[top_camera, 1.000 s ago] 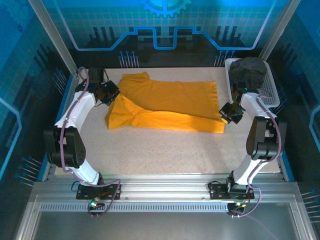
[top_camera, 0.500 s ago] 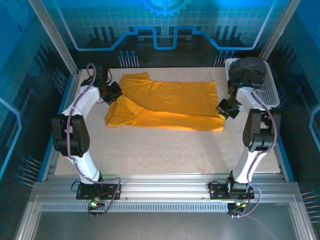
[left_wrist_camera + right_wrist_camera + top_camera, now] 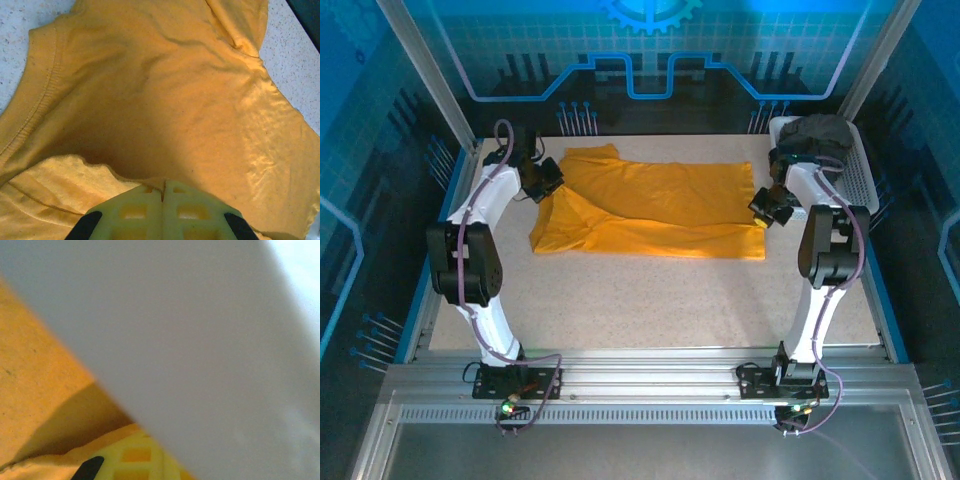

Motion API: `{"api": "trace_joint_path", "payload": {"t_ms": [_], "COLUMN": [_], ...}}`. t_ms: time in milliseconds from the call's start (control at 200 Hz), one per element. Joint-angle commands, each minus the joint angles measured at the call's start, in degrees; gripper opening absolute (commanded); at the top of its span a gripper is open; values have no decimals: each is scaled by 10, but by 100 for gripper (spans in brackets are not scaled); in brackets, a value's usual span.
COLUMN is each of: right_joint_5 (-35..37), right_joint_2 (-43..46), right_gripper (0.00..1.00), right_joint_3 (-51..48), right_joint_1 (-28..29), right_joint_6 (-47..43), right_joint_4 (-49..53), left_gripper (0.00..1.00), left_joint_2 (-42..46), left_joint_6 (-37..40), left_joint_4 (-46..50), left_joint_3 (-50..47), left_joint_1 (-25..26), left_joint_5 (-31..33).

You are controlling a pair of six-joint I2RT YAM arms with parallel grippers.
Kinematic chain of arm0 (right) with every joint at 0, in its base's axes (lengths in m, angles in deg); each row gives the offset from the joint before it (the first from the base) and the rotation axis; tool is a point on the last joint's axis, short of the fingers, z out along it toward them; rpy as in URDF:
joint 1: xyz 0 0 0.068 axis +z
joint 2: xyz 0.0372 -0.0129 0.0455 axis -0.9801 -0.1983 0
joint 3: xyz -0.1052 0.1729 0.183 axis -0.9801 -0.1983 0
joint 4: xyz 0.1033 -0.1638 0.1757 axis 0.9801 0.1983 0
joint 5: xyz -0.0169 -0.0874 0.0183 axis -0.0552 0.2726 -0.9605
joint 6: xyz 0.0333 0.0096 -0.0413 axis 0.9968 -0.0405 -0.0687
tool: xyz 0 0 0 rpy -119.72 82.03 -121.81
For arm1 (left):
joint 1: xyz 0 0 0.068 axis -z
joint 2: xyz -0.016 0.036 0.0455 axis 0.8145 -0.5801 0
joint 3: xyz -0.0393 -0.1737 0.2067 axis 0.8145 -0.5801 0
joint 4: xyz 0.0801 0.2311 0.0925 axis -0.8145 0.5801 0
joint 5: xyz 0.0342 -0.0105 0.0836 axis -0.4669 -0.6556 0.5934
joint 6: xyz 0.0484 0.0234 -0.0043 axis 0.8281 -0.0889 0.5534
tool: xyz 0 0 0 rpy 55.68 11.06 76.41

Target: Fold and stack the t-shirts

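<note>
1. Locate the orange t-shirt [image 3: 660,205] on the table [image 3: 650,300]. In the top view it lies spread across the far half of the surface, with its length running left to right. A diagonal fold line crosses it from the far left towards the near right. One sleeve points to the far-left corner.

2. Check the left gripper [image 3: 542,180]. It sits at the far-left edge of the orange t-shirt. In the left wrist view its fingers [image 3: 125,210] are pressed together with no gap between them. The cloth rises in a fold up to the tips and is pinched there. A stitched hem runs along the upper left of that view.

3. Check the right gripper [image 3: 770,207]. It sits at the right edge of the orange t-shirt, just beside the basket [image 3: 865,185]. In the right wrist view a blurred pale surface [image 3: 210,340] covers most of the frame, and you cannot tell what it is. One finger [image 3: 135,456] shows at the bottom with orange cloth bunched against it. The jaws are clamped, apparently on that edge of the shirt.

4. Locate the dark grey t-shirt [image 3: 818,135]. It lies crumpled in the far end of the white basket, at the far-right corner of the table, apart from the orange t-shirt.
</note>
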State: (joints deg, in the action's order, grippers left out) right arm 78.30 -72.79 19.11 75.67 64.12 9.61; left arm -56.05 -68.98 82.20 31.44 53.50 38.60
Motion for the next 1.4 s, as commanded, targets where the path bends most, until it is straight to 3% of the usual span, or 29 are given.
{"api": "trace_joint_path", "payload": {"t_ms": [0,310,385,445,510,600,740,850,930,1125,1396], "right_joint_5": [9,4,-3,6,12,25,17,-25,-80,-152,-145], "right_joint_2": [-26,-63,-69,-66,-50,-11,102,191,243,278,222], "right_gripper": [0,0,22,39,48,60,60,57,56,55,51], "right_joint_3": [22,58,79,95,100,90,-17,-153,-257,-403,-401], "right_joint_1": [10,11,14,17,17,17,18,14,1,-51,-61], "right_joint_6": [-10,-29,-51,-68,-82,-98,-98,-71,-42,39,69], "right_joint_4": [28,31,36,47,54,65,40,-14,-86,-249,-276], "left_gripper": [0,0,2,15,34,46,50,54,54,55,50], "left_joint_2": [-11,-38,-50,-53,-44,-6,116,197,209,168,125], "left_joint_6": [21,37,46,49,53,51,-23,-116,-178,-220,-214], "left_joint_4": [22,32,47,64,84,111,90,7,-75,-174,-135], "left_joint_3": [22,51,68,77,79,55,-104,-273,-355,-379,-371], "left_joint_1": [-9,-12,-15,-17,-18,-18,-31,-77,-114,-129,-121], "left_joint_5": [17,23,29,47,77,124,121,37,-30,-72,-56]}}
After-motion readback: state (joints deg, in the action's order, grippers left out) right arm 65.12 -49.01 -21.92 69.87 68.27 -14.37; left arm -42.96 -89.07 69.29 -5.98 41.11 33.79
